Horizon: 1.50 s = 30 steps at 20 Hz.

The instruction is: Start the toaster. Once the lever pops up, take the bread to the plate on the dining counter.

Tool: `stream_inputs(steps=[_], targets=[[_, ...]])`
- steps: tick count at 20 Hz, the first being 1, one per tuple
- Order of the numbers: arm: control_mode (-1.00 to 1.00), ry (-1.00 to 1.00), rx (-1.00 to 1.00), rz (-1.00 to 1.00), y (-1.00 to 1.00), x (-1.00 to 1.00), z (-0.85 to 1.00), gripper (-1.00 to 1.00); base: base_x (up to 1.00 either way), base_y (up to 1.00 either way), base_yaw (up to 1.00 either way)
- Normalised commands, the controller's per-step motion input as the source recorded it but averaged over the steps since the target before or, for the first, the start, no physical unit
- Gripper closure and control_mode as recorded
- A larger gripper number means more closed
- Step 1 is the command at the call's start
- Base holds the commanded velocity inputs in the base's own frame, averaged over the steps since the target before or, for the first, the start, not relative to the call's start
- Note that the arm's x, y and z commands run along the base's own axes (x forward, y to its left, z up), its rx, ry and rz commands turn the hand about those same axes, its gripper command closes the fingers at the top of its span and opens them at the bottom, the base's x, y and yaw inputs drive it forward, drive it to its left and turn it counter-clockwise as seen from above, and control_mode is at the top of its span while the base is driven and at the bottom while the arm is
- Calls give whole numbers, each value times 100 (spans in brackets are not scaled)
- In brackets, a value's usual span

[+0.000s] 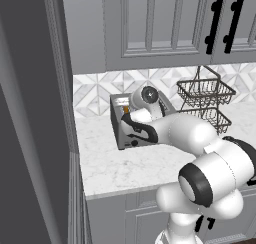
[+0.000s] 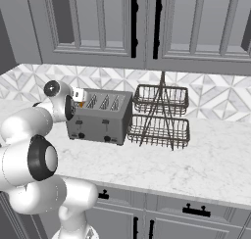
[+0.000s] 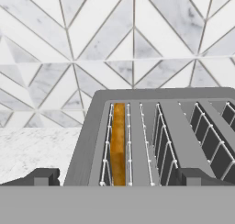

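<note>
The grey toaster (image 2: 100, 118) stands on the marble wall counter (image 2: 162, 164) against the tiled backsplash. In the left base view my arm covers most of the toaster (image 1: 119, 128). The bread (image 3: 119, 145), an orange-tan slice, sits edge-on in the leftmost slot, also seen as a small orange spot (image 2: 81, 105) (image 1: 126, 109). My gripper (image 3: 118, 178) hovers just above the toaster's left end, open, its fingertips (image 3: 43, 177) straddling the bread's slot with nothing between them. Two levers (image 2: 78, 121) and black knobs show on the toaster's front. The plate and dining counter are out of view.
A two-tier dark wire basket rack (image 2: 159, 115) (image 1: 205, 100) stands right beside the toaster. Grey wall cabinets (image 2: 98, 22) hang above. A tall dark panel (image 1: 30, 138) closes off the counter's left end. Bare marble lies in front of the toaster.
</note>
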Motion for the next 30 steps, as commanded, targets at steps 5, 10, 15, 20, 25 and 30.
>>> stream_inputs(steps=[5, 10, 15, 20, 25, 30], targets=[[-100, 0, 0, 0, 0, 0, 0, -100, 0, 0, 0], [-100, 0, 0, 0, 0, 0, 0, -100, 0, 0, 0], [-100, 0, 0, 0, 0, 0, 0, -100, 0, 0, 0], [-100, 0, 0, 0, 0, 0, 0, -100, 0, 0, 0], [-100, 0, 0, 0, 0, 0, 0, -100, 0, 0, 0], [-100, 0, 0, 0, 0, 0, 0, -100, 0, 0, 0]])
